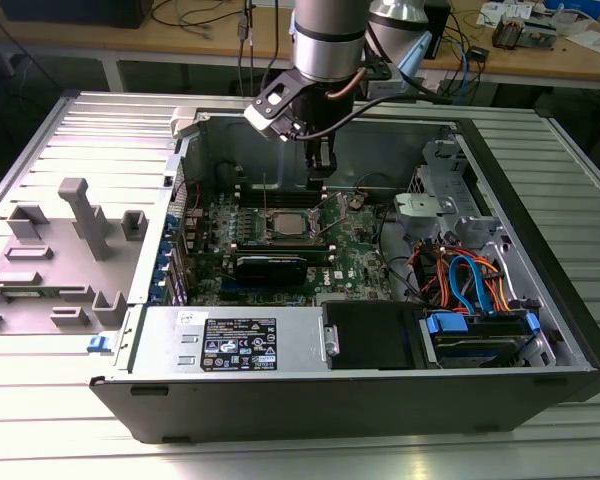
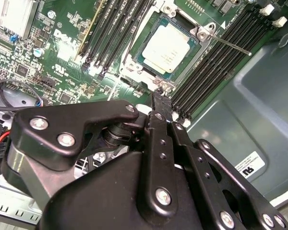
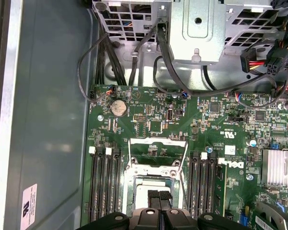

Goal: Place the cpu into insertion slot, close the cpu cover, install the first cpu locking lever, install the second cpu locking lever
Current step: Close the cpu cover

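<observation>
A: Where did the cpu [image 2: 170, 48] lie?
B: Flat in the insertion slot [image 2: 132, 62], silver-grey top upward, seated square within the slot's silvery rim.
A: And the cpu cover [image 3: 158, 141]?
B: Open. In the first wrist view the thin metal frame stood raised from one edge of the slot, its square window clear of the cpu. One locking lever [image 2: 228, 44], a thin rod, stuck out slantwise from a corner, unlatched.

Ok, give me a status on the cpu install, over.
Empty hand shut, low beside insertion slot. Seated cpu; cpu cover looks open. Thin lever rod sticks out beside it; nothing blocking.
</observation>
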`<action>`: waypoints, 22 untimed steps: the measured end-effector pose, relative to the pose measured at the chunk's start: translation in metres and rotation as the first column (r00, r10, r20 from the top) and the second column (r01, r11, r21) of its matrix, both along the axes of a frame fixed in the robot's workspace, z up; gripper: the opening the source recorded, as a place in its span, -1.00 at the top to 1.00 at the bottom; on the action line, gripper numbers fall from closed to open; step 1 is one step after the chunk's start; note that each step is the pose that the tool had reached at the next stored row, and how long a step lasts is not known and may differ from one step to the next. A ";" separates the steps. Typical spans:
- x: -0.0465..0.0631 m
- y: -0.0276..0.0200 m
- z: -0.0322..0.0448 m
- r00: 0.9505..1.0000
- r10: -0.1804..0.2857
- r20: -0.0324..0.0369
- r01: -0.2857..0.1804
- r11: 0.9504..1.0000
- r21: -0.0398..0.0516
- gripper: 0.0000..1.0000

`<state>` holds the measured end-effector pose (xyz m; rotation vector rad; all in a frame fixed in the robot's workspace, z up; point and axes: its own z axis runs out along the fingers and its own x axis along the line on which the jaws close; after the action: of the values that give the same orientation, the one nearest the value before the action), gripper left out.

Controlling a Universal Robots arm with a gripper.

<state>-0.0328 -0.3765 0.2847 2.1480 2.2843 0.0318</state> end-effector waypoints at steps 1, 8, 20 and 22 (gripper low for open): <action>0.000 0.0000 0.0000 1.000 0.000 0.000 0.000 1.000 0.000 0.79; 0.002 0.0000 0.0000 1.000 0.000 0.000 0.000 1.000 0.000 0.79; 0.006 0.0000 0.0000 1.000 0.000 0.000 0.000 1.000 0.000 0.79; 0.006 0.0000 0.0000 1.000 0.000 0.000 0.000 1.000 0.000 0.79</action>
<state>-0.0267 -0.3766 0.2846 2.1479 2.2843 0.0318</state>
